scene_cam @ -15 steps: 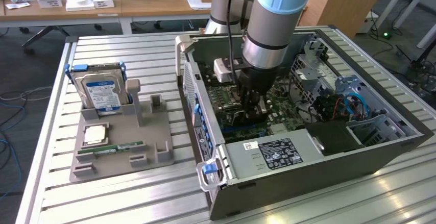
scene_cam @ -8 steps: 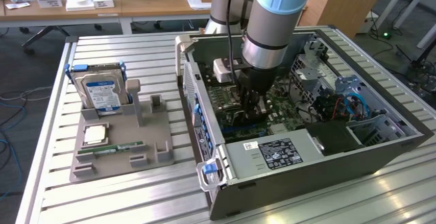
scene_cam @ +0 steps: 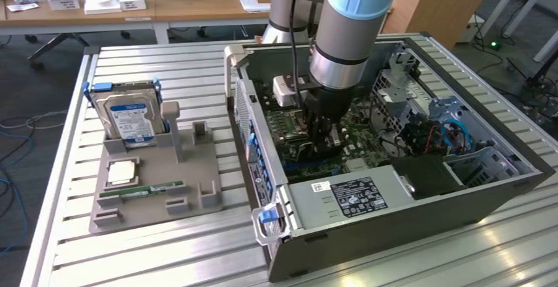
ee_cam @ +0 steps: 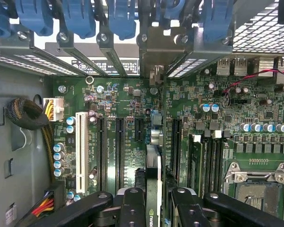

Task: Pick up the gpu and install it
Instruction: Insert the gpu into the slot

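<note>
My gripper [ee_cam: 154,210] is down inside the open computer case [scene_cam: 488,189], over the green motherboard [ee_cam: 227,123]. Its black fingers [ee_cam: 132,208] are shut on the gpu [ee_cam: 153,163], which I see edge-on as a thin card running from between the fingers toward the case's rear wall. The card's silver end bracket [ee_cam: 157,49] stands against the rear slot openings under the blue clips [ee_cam: 120,19]. The card lines up between two long black expansion slots [ee_cam: 119,151]; I cannot tell whether it is seated. In the exterior view the gripper [scene_cam: 319,144] is low over the board.
On the table at the exterior view's left stands a grey holder [scene_cam: 157,182] with a silver hard drive [scene_cam: 131,118], a green RAM stick [scene_cam: 141,190] and a square chip [scene_cam: 120,172]. The power supply [scene_cam: 349,199] and cables [ee_cam: 28,116] crowd the case.
</note>
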{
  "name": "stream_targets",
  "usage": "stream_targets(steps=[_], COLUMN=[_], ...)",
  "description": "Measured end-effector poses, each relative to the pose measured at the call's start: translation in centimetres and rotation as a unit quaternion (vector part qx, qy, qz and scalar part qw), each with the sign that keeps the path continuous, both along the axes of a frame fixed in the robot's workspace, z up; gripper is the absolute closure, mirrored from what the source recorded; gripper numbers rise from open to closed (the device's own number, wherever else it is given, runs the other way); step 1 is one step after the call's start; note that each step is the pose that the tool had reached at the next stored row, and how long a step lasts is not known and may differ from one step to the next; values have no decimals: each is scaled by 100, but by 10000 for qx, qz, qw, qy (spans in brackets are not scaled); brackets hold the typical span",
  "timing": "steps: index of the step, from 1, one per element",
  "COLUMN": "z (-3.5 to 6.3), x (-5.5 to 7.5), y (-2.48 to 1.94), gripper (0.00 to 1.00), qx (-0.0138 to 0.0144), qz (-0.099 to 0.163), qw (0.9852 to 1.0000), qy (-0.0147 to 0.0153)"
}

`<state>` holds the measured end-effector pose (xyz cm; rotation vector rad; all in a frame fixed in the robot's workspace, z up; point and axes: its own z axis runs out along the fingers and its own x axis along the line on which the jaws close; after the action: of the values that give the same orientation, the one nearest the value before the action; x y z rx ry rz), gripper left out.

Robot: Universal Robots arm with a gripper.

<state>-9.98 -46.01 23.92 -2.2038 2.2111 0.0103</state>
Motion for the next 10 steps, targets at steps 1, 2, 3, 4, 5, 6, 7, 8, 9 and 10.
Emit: stream_targets(steps=[1,2,3,4,5,6,7,8,9,10], z=[-1,0,-1,-1,-1,-1,-3,-5,-5,-5], x=[0,0,0,0,0,0,0,-1,-1,-1], y=[0,0,0,0,0,0,0,0,0,0], gripper=[74,74,74,74,74,74,74,74,74,74], qx=[1,1,2,1,2,2,1,1,1,0], qz=[0,0,0,0,0,0,0,1,1,1], qw=[10000,10000,10000,10000,10000,10000,10000,10000,10000,10000], qy=[0,0,-1,-1,-1,-1,0,-1,0,0])
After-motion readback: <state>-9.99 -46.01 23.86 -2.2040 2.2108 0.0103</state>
